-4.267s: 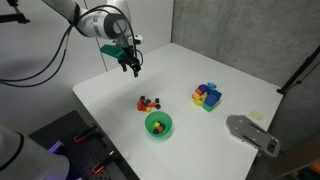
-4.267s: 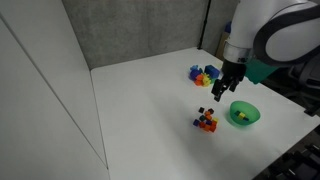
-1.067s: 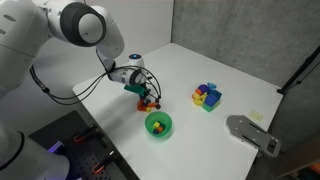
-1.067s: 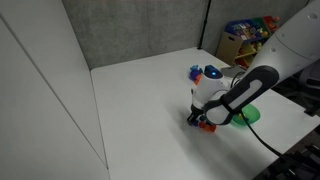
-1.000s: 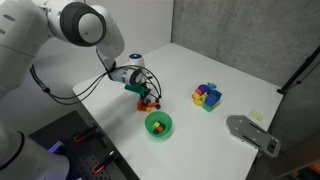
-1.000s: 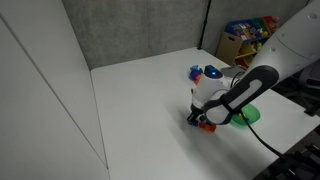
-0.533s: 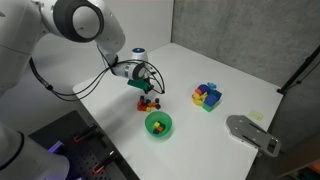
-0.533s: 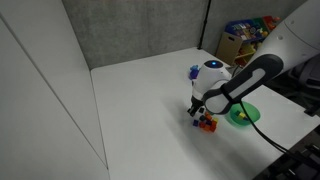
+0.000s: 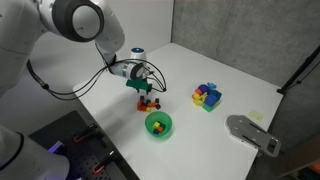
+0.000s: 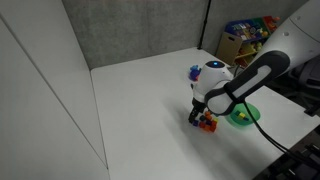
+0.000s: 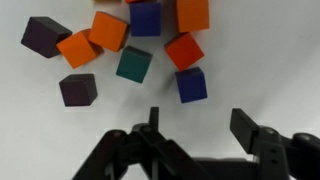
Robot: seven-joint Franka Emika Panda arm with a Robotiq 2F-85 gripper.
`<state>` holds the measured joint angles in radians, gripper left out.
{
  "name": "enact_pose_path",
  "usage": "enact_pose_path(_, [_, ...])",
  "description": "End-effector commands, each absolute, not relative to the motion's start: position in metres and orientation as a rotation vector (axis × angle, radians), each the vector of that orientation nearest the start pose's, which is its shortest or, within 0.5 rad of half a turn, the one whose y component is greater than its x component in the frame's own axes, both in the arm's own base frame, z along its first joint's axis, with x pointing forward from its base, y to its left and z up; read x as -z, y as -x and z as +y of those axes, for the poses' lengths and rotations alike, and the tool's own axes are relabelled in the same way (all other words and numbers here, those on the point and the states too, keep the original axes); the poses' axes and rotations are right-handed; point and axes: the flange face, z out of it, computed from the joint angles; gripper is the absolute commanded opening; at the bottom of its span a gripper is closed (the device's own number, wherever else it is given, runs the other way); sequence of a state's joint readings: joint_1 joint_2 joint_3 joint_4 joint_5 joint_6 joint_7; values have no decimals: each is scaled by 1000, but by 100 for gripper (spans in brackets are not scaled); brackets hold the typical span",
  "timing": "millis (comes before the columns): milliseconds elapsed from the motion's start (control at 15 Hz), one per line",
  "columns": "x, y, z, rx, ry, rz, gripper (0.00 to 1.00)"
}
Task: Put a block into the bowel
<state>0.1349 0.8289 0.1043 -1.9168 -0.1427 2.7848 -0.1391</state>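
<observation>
The fingers (image 11: 153, 125) stand apart with nothing between them. The gripper (image 11: 196, 117) hangs low over the loose pile of blocks (image 9: 152, 103), probably so that the open gap can drop around a single block. In the wrist view the blue block (image 11: 191, 85) lies just ahead of that gap, roughly centred, which makes it the likely pick. A red-orange block (image 11: 184, 50) sits just beyond it, and a teal block (image 11: 133, 65) lies ahead of one finger, close enough to be nudged. The green bowl (image 9: 160, 134) sits near the fingers, beside the pile but apart from it, with something small already inside.
</observation>
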Motion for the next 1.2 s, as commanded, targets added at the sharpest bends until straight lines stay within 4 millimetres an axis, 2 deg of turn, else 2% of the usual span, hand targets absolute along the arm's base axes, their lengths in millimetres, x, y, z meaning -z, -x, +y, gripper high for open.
enact_pose_path(0, [-59,-571,146,30,2961,-881,100])
enact_pose_path(267, [-46,-558,142,-10,2942,-978,100])
enact_pose_path(333, [-44,-556,141,-12,2941,-994,75])
enact_pose_path(400, [-41,-554,142,-16,2941,-1009,74])
enact_pose_path(733, [-34,-552,147,9,2943,-1058,32])
enact_pose_path(933, [-36,-553,149,37,2952,-1072,10])
enact_pose_path(1067, [-42,-556,148,59,2964,-1073,0])
enact_pose_path(1133, [-44,-557,148,69,2968,-1073,0])
